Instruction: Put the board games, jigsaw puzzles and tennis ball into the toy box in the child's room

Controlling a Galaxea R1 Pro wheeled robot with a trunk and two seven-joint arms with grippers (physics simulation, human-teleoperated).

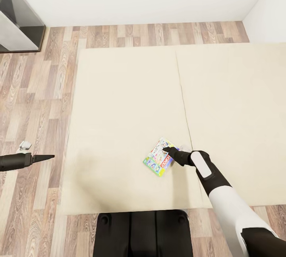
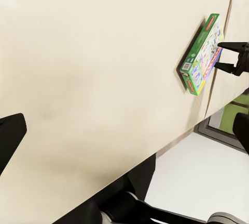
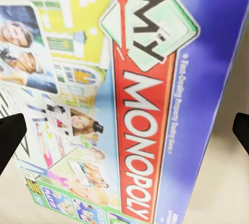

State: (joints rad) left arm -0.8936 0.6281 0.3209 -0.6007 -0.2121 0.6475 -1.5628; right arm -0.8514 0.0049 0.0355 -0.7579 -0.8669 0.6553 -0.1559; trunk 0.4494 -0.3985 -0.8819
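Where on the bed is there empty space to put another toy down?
Nearly everywhere. The bed is bare from its floor-side edge across to the middle seam, and the whole half beyond the seam is bare too. It is crowded only near the front by the seam, where the right gripper meets the board game.

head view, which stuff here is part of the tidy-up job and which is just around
Part of the job:
board game, lying on the bed
right gripper, open at the game's edge

Just around:
dark shelf unit by the wall
wood-plank floor
left gripper, idle over the floor
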